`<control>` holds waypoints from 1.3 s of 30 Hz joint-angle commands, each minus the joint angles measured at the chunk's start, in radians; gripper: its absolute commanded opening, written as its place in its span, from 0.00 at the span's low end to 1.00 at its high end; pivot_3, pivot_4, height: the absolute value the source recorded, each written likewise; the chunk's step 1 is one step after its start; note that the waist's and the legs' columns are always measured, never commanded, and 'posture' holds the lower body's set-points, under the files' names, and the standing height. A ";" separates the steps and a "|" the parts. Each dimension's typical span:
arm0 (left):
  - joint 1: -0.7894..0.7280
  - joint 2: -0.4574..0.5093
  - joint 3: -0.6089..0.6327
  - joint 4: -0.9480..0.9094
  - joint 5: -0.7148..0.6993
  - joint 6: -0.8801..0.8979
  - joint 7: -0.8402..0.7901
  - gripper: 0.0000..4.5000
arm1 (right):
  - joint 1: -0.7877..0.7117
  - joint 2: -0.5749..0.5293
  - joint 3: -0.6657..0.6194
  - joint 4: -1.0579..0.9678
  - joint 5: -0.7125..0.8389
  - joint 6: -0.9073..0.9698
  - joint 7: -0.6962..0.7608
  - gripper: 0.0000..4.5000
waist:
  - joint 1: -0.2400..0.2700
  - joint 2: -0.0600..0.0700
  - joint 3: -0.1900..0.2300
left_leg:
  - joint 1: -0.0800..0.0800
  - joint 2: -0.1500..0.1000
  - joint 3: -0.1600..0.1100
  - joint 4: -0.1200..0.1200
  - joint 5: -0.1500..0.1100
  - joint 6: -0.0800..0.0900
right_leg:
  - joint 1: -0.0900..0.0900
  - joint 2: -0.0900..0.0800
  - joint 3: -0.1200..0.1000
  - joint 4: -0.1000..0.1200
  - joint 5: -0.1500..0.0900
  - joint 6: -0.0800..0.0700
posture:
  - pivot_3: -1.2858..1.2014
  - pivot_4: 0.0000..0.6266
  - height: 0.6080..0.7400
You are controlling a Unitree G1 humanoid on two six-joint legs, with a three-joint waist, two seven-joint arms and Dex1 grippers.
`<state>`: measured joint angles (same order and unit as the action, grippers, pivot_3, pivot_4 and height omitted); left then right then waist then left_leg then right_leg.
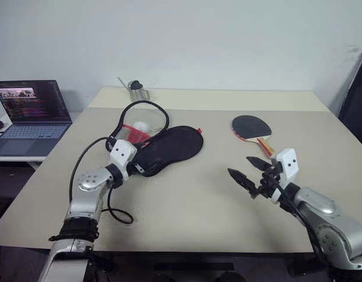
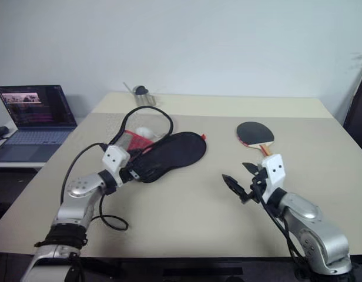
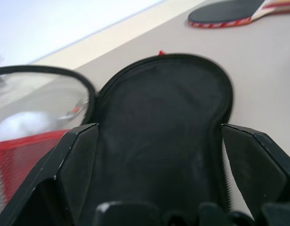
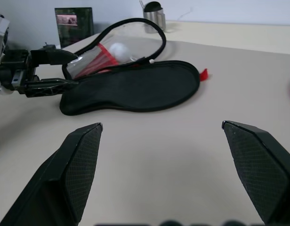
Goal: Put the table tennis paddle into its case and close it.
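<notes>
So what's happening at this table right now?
A two-armed robot is packing a table tennis paddle into its case. The case lies unzipped and open on the table, with the left gripper open at its narrow end. The paddle lies face down further right, untouched and outside the case. The right gripper hovers open over the table in front of the paddle, holding nothing. A white ball sits by the open flap.

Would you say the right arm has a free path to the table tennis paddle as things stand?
Probably yes: the right gripper is open, and only bare table separates it from the table tennis paddle, which lies apart from the case.
</notes>
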<state>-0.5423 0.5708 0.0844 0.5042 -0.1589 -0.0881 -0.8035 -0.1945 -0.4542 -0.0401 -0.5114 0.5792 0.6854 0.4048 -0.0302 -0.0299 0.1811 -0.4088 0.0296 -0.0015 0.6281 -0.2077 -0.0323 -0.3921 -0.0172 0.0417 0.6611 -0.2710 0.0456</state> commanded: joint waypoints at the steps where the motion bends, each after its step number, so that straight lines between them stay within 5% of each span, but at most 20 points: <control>1: 0.005 0.030 0.029 -0.017 -0.042 0.053 -0.040 1.00 | -0.024 0.009 0.013 -0.002 -0.013 -0.011 0.006 0.99 | 0.000 0.000 0.000 | 0.000 0.000 0.000 0.000 0.000 0.000 | 0.000 0.000 0.000 0.000 0.000 0.000 | 0.52 0.24 1.00; 13: 0.092 0.030 0.120 -0.037 -0.103 0.232 0.061 1.00 | -0.012 0.007 0.009 -0.002 -0.019 -0.018 0.021 0.99 | 0.001 0.000 0.000 | -0.009 0.001 0.001 0.001 0.000 0.000 | -0.012 -0.001 0.001 0.004 0.002 -0.003 | 0.52 0.24 1.00; 31: -0.095 -0.044 0.086 0.111 -0.109 0.459 0.075 1.00 | 0.002 -0.003 -0.012 -0.061 0.024 -0.008 0.037 0.99 | 0.001 -0.001 -0.001 | -0.009 -0.001 0.001 0.002 0.000 0.000 | -0.012 0.001 0.001 0.004 0.002 -0.003 | 0.52 0.24 1.00; 39: -0.108 -0.060 0.083 0.137 -0.123 0.511 0.055 1.00 | -0.012 -0.111 0.001 -0.147 0.055 -0.019 0.160 0.99 | 0.002 -0.002 -0.001 | -0.009 -0.001 0.001 0.002 0.000 0.000 | -0.011 0.001 0.001 0.004 0.002 -0.003 | 0.52 0.24 1.00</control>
<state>-0.6411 0.5225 0.1659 0.6329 -0.2678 0.3968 -0.7337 -0.1863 -0.5466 -0.0224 -0.6156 0.6335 0.6867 0.5419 -0.0285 -0.0320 0.1798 -0.4178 0.0285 -0.0002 0.6305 -0.2074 -0.0323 -0.4034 -0.0167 0.0433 0.6657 -0.2689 0.0429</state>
